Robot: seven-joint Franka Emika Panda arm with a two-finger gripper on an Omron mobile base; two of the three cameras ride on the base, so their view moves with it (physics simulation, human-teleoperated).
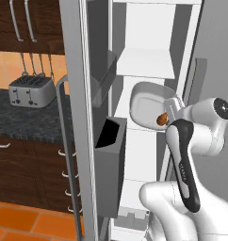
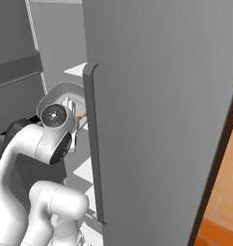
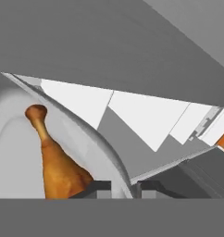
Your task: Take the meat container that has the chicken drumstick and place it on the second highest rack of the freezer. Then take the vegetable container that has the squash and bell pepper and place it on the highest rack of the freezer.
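This is a home kitchen, rendered rather than filmed. In the left base view, dark wood cabinets (image 1: pixel 21 21) with long curved metal handles fill the upper left of the frame. Below them a steel four-slot toaster (image 1: pixel 32 90) stands on a speckled dark stone tabletop (image 1: pixel 21 120), with utensils hanging on the orange wall behind it. Dark drawer fronts (image 1: pixel 36 174) with small handles sit under the tabletop at lower left, above an orange tiled floor (image 1: pixel 21 221). The freezer (image 1: pixel 76 117), tall and grey-steel with a long vertical handle, stands open at centre, showing white shelves (image 1: pixel 146 63) and grey door bins (image 1: pixel 110 164).
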